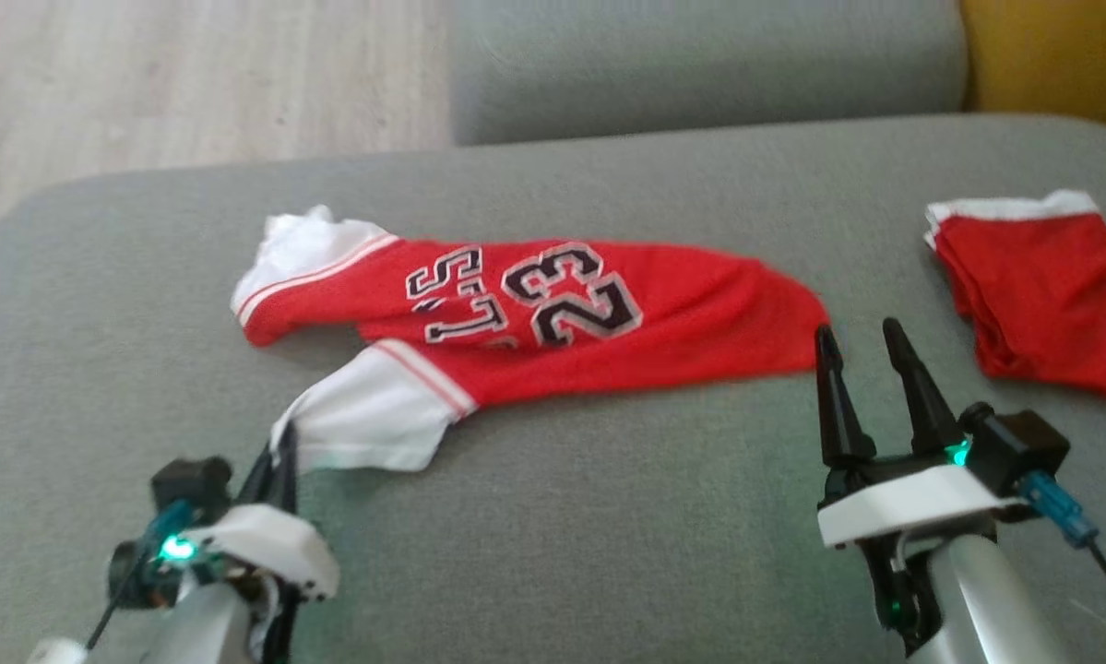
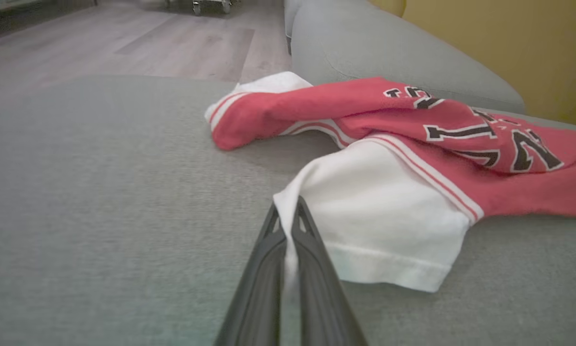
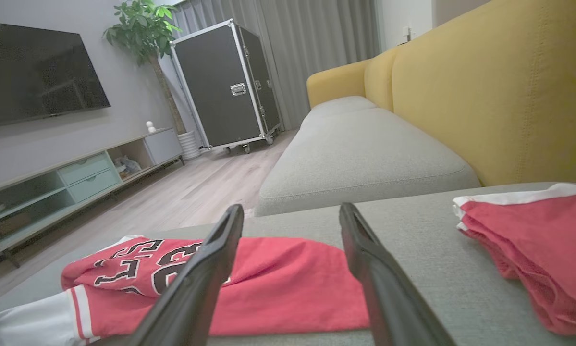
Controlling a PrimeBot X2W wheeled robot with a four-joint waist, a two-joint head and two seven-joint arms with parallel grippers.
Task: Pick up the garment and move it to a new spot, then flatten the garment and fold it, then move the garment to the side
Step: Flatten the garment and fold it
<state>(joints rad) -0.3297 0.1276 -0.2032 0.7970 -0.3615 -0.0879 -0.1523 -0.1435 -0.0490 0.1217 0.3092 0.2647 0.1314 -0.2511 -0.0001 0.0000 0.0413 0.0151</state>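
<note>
Head view: red jersey (image 1: 553, 314) lies mid pic on grey cushion (image 1: 608, 516). At 7 o'clock the left gripper (image 1: 280, 456) pinches its white sleeve (image 1: 368, 415). At 4 o'clock the right gripper (image 1: 859, 330) is wide, w/ nothing in it, tips just beside jersey. Another red cloth (image 1: 1041, 295) at 3 o'clock.

Left wrist view: left gripper (image 2: 287, 205) tight on sleeve (image 2: 379, 206) edge; jersey (image 2: 412, 125) at 2 o'clock.

Right wrist view: right gripper (image 3: 291, 209) wide; jersey (image 3: 278, 283) at 7 o'clock.

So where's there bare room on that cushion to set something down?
Bare cushion lies left of the jersey and in front, between left gripper and right gripper. The right edge is crowded by a folded red garment.
</note>
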